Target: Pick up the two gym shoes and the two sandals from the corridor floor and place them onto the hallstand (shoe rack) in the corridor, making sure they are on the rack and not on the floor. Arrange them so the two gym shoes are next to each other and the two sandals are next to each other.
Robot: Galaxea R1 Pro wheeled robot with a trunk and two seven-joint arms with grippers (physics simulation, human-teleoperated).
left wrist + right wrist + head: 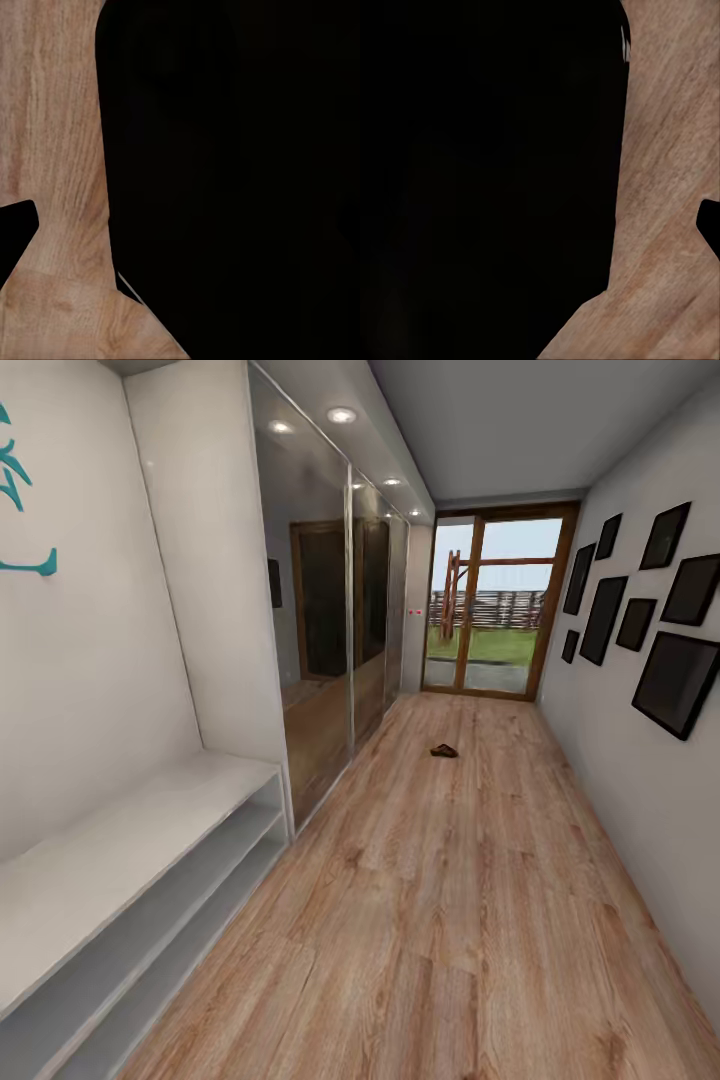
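Observation:
The hallstand, a pale grey-white low bench with two open shelf slots, runs along the left wall in the head view, and nothing lies on it. Far down the corridor floor, a small dark brown sandal lies mid-corridor; I cannot tell whether it is one or a pair. The gym shoes are out of view. In each wrist view a large black mass hangs over wood planks. A black wedge at the picture's edge may be a finger; another wedge sits likewise.
Mirrored wardrobe doors line the left wall beyond the hallstand. A glass door with a wooden frame closes the far end. Black picture frames hang on the right wall. The plank floor stretches wide between the walls.

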